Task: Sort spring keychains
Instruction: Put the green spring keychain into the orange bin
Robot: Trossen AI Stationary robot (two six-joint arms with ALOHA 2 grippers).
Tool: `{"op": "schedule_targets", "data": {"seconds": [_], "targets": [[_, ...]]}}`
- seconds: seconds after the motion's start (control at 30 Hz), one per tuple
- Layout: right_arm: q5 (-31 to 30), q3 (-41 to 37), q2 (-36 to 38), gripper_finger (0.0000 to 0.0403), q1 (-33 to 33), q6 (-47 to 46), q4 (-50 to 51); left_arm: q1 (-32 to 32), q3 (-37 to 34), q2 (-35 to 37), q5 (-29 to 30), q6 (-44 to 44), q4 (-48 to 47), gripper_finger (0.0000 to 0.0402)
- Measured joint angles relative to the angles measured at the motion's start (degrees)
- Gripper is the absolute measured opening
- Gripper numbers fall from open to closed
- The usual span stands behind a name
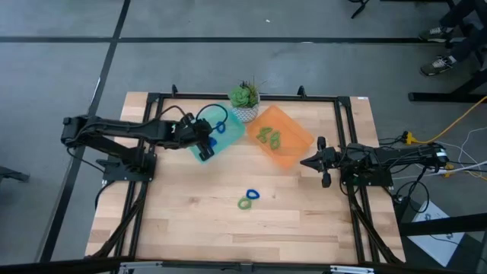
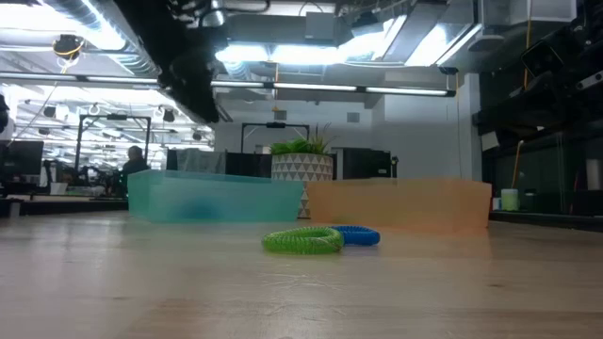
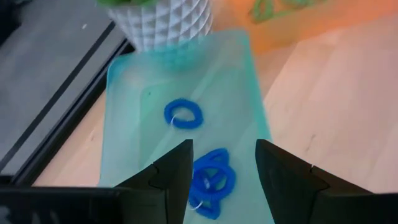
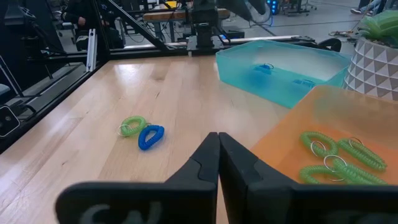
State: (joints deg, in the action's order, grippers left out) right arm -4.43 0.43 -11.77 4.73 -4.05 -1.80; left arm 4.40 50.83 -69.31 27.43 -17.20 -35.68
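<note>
High view: a green spring keychain [image 1: 244, 202] and a blue spring keychain [image 1: 252, 195] lie touching on the bare table middle. More blue ones [image 3: 183, 114] sit in the teal tray [image 1: 228, 135], green ones [image 4: 339, 158] in the orange tray [image 1: 293, 141], both by the far edge. The left gripper [image 3: 221, 171] hangs above the teal tray, fingers spread, empty. The right gripper [image 4: 218, 152], closed and empty, waits near the right edge.
</note>
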Motion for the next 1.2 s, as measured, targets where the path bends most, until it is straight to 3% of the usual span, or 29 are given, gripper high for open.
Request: {"op": "schedule_targets", "data": {"seconds": [0.43, 1.2], "targets": [[0.0, 0.0, 0.0, 0.0007, 0.0, 0.0, 0.0, -5.9, 0.0, 3.3, -0.4, 1.9, 7.3, 0.0169], [0.0, 0.0, 0.0, 0.0007, 0.0, 0.0, 0.0, -17.5, 0.0, 3.1, -10.1, 3.8, 14.4, 0.0164]]}}
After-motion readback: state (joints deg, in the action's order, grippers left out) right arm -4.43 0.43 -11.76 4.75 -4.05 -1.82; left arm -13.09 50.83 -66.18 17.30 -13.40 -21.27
